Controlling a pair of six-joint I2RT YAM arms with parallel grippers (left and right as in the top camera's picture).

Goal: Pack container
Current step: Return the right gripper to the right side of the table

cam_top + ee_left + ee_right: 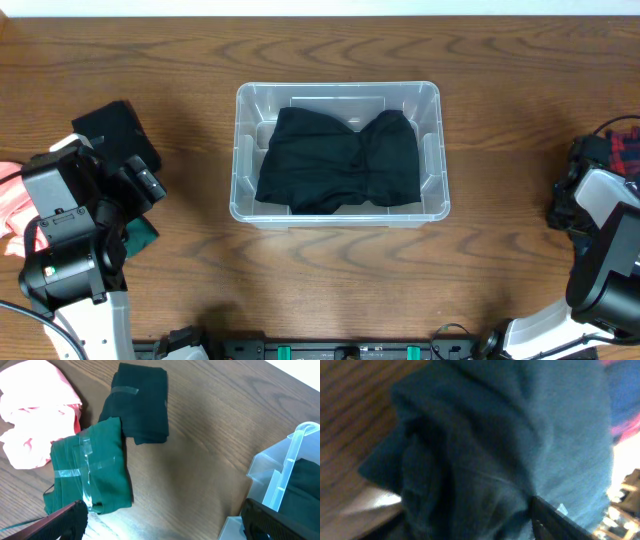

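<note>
Two grippers in view. Left gripper (162, 512) hovers with jaws wide over the wooden table (210, 435), just beside a taped green folded cloth (90, 467). A darker folded cloth (140, 402) and a pink garment (35, 415) lie beyond it. Right gripper (562, 200) sits at the right edge, its camera filled by dark teal fabric (485, 445); its jaws are half open and closing. Container (337, 87) sits mid-table with a black garment (340, 160) inside.
</note>
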